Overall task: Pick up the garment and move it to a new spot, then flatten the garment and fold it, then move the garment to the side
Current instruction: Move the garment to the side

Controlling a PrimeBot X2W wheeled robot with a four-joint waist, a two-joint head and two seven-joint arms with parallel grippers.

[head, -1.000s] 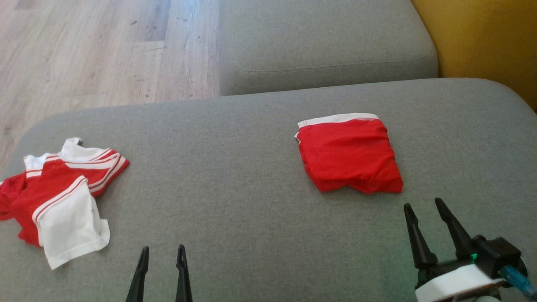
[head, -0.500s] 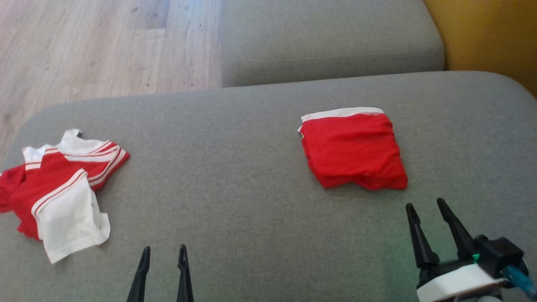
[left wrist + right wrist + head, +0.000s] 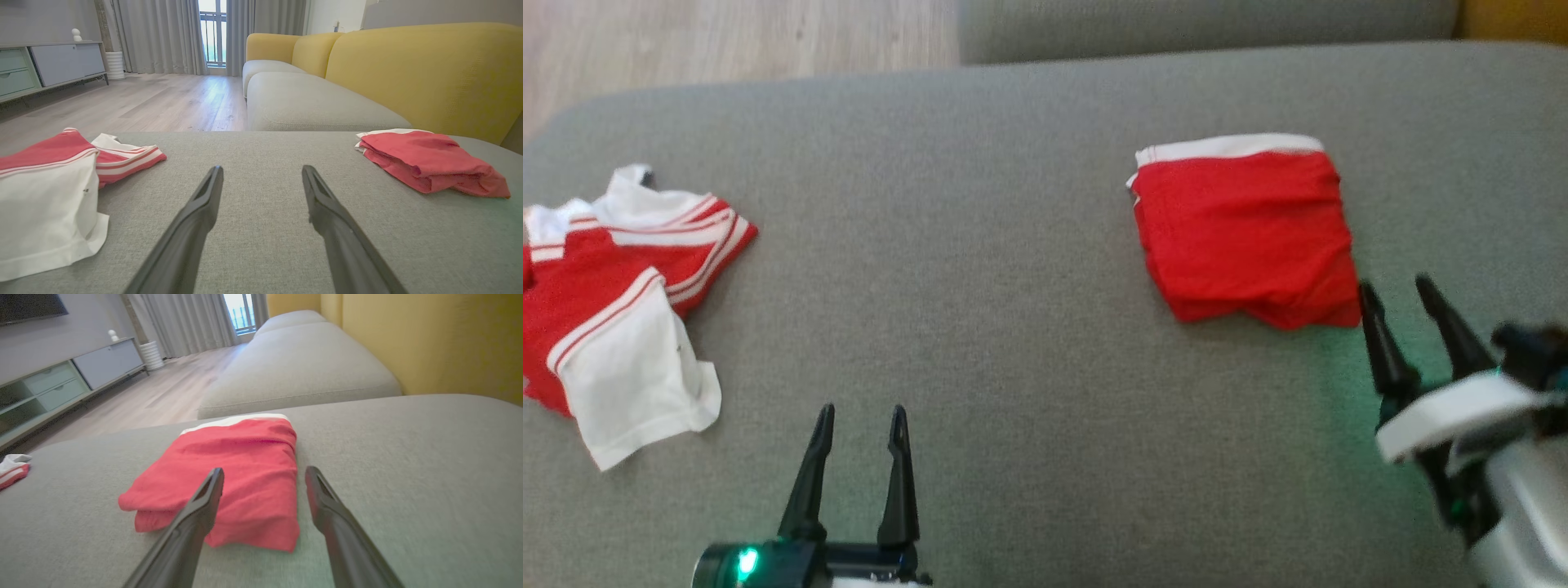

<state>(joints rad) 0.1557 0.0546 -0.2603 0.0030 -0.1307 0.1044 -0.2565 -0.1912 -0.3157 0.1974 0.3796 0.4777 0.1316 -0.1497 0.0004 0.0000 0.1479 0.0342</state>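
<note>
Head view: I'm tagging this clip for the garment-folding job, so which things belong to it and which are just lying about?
Job: folded red garment with white band; crumpled red-and-white shirt; left gripper and right gripper, jaws open, holding nothing.
Lying about: grey fabric sofa cushion underneath; yellow sofa back; wooden floor.

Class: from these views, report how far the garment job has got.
Done: the red garment lies folded on the cushion, right side. In hand: nothing; the left gripper and right gripper are open and empty, the right beside that fold. Left: the crumpled red-and-white shirt, untouched.
</note>
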